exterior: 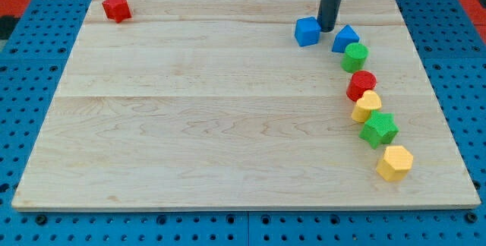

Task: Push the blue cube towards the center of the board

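Observation:
The blue cube [307,31] sits near the view's top, right of the middle, on the wooden board [190,124]. My tip [327,29] stands right beside the cube, at its right side, in the gap between the cube and a blue triangular block [345,39]. The rod rises from there out of the view's top.
Below the blue triangular block a curved row runs down the view's right: a green cylinder [355,57], a red cylinder [361,85], a yellow heart-like block [367,106], a green star [378,129], a yellow hexagon [395,162]. A red star [116,7] lies at the top left corner.

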